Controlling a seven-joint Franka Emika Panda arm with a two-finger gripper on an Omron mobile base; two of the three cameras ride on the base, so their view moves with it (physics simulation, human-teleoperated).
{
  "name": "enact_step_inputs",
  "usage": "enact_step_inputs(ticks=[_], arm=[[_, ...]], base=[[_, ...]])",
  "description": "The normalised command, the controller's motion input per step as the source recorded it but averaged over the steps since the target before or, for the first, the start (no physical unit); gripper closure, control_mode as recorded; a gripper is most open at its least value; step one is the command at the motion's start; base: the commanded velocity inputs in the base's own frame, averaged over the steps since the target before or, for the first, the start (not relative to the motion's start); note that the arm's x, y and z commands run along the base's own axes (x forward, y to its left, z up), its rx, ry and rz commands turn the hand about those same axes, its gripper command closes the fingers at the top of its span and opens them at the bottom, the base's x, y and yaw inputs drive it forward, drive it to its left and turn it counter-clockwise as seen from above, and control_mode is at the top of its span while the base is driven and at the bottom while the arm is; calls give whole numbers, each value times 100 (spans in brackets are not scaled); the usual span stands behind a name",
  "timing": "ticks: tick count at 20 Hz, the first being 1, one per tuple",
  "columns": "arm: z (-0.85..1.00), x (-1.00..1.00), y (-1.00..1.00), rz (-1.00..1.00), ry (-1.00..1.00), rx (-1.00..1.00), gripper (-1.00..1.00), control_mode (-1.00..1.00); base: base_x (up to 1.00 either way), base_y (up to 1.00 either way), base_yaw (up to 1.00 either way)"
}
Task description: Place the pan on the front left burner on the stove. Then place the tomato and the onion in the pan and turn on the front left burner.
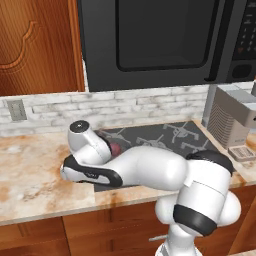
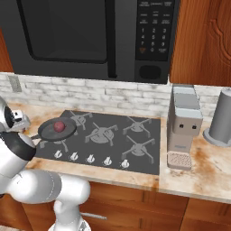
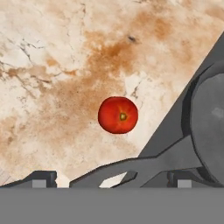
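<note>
Hand view: gripper [image 3: 111, 178] fully open, holding nothing, above tomato [image 3: 118, 115] on counter [image 3: 52, 65] beside pan [image 3: 210, 127]; onion [image 2: 59, 126] inside pan.

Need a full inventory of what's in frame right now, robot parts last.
stove: 1, dark grey, set in the counter; five grates, five knobs along its front
pan: 1, dark grey, on the front left grate of the stove
onion: 1, purple-maroon, in the pan
tomato: 1, bright red, on the counter beside the stove's edge, near the pan handle
counter: 1, tan marble, both sides of the stove
microwave: 1, black, above the stove
coffee machine: 1, grey, right of the stove
canister: 1, grey, far right of the counter
outlet: 1, grey, on the brick backsplash
gripper: 1, dark tips, open, above the tomato
</note>
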Motion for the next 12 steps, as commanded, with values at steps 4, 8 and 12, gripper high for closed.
enact_step_inputs(ticks=[4,8,12], arm=[[-18,0,8,2,2,-4,-100,-100],[-15,8,8,2,2,-4,-100,-100],[-11,19,2,4,2,-1,-100,-100]], base=[[0,0,0],[0,0,0],[0,0,0]])
